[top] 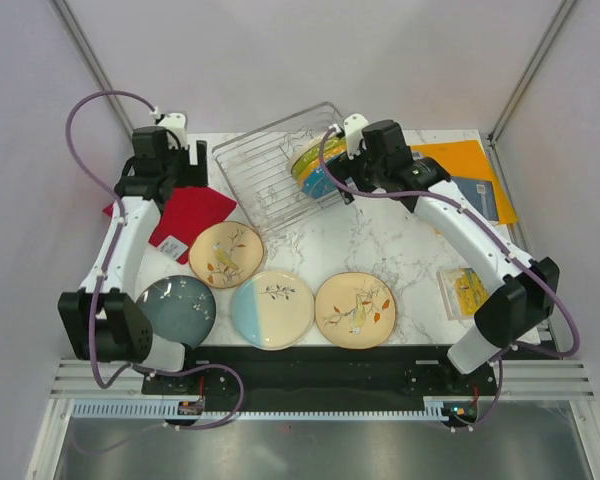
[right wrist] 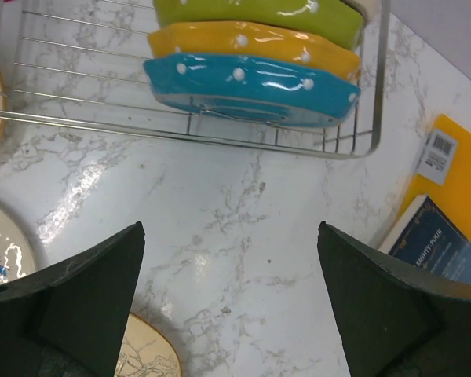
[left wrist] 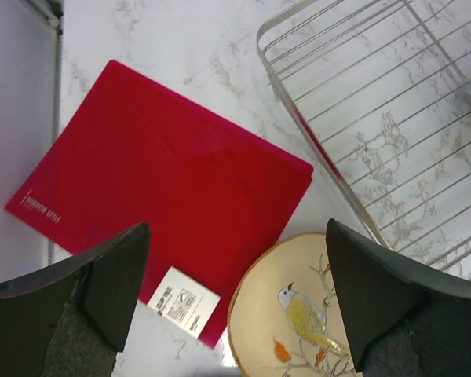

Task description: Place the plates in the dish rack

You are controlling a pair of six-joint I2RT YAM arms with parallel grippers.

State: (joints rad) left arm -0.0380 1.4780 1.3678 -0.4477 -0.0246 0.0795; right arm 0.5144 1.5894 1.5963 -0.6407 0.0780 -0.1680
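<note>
My left jaws are standing wide apart, gripping nothing, and are hovering over a flat red square mat (left wrist: 157, 188). The rim of a cream round plate with a bird drawing (left wrist: 298, 314) is showing just beyond them. My right jaws are likewise standing fully apart and empty, hanging above the bare marble desk (right wrist: 243, 228) just beside the silver wire dish rack (right wrist: 180, 133).

That rack is holding three dotted dishes (right wrist: 251, 82), green, yellow and blue, and a cream one, bunched at its right end; the rest of its grid is showing bare. All four plates are lying flat on the desk, outside the rack:

- the first cream plate;
- a second cream bird plate (top: 354, 310);
- a half-blue, half-cream plate (top: 271, 309);
- a dark teal speckled plate (top: 177, 309).

I am judging loading as not yet begun. The next move is calling for a descent onto one plate's rim. Plates lying flat are offering little purchase, so the approach angle is needing care.
</note>
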